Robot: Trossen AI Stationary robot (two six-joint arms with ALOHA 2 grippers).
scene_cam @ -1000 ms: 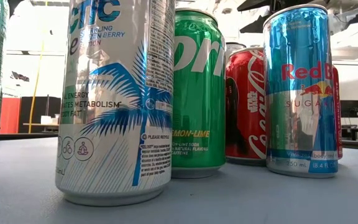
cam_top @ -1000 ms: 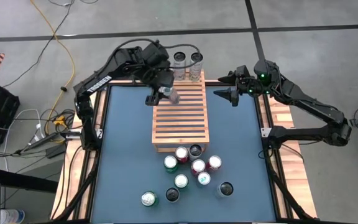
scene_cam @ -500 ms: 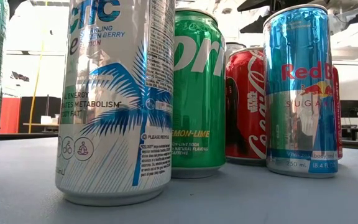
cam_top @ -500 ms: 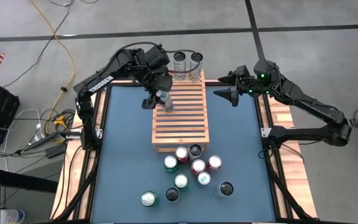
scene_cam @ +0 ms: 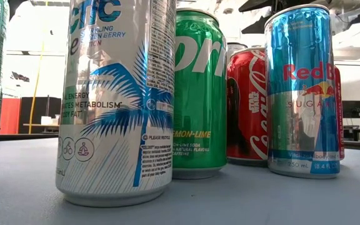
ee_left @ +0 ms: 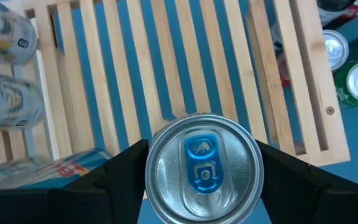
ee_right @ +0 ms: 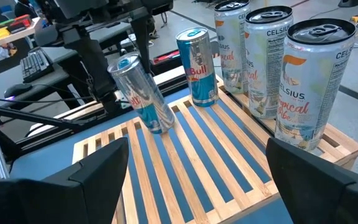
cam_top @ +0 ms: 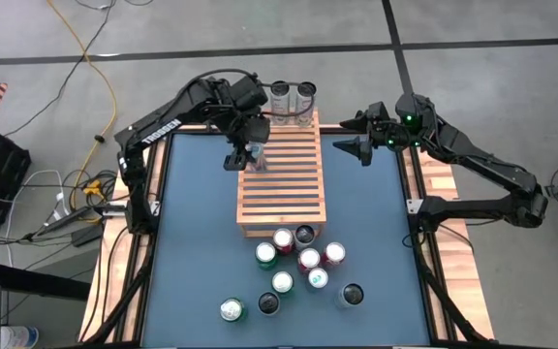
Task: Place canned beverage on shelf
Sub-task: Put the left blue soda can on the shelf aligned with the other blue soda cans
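Across the blue counter [cam_top: 201,213], the high view is showing the whole layout: the shelf [cam_top: 281,184] is sitting at the far middle, both arms are reaching in from the sides, and a cluster of loose cans [cam_top: 298,267] is standing on the counter just in front of the shelf's near edge. Three tall Celsius cans [ee_right: 272,62] are lining the shelf's far edge in the right wrist view, while the high view is showing only two of their tops clearly. One upright Red Bull can [ee_right: 197,65] is standing on the slats near them. The low view is missing the shelf entirely, showing loose cans up close on the counter and a claw's dark fingers at its top right edge.

The left claw [cam_top: 247,153] is hovering over the shelf's far-left part and is gripping the tilted Red Bull can [ee_right: 143,93] by its sides, fingers spread about can-wide. The right wrist view is showing that can leaning, its base at the slats; the left wrist view is looking straight down on its silver top with blue tab [ee_left: 202,163], fingers on either side and slats beneath.

The right claw [cam_top: 361,145] is waiting beside the shelf's far-right corner, fingers wide apart and holding nothing.
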